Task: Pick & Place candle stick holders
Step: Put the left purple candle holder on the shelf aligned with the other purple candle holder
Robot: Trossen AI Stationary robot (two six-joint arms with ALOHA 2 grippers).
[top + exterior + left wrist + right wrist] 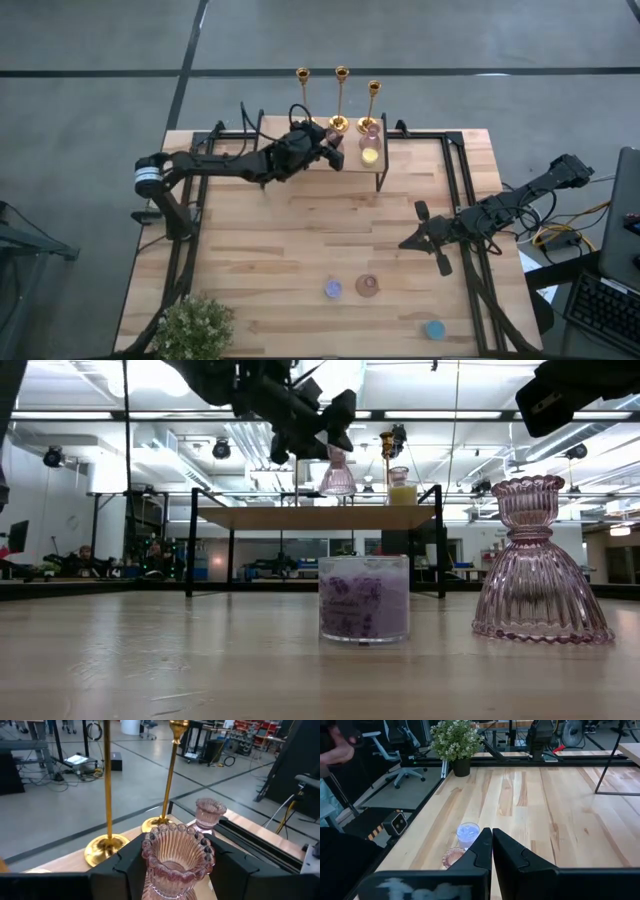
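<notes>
The left gripper (330, 150) hangs above the small raised wooden shelf on black legs (300, 165) at the table's far edge, its two dark fingers (125, 867) pinching a ribbed pink glass candle holder with a scalloped rim (177, 857) and holding it clear of the shelf; in the low view that pink holder (337, 472) shows just under the gripper, above the shelf top. Three tall shiny gold metal candlesticks with domed bases and thin stems (340, 95) stand in a row along the shelf's far side; beside them on the shelf sit a second pink glass holder (210, 812) and a yellow candle in a clear glass (370, 155). The right gripper (418, 235) waits well above the right half of the light wooden table (300, 260), its fingers pressed together on nothing; a purple candle in a clear glass (333, 289) and a third ribbed pink glass holder (367, 285) stand near the front edge, a small blue round candle (434, 329) farther right, and a potted green plant (192, 325) at the front left corner.
</notes>
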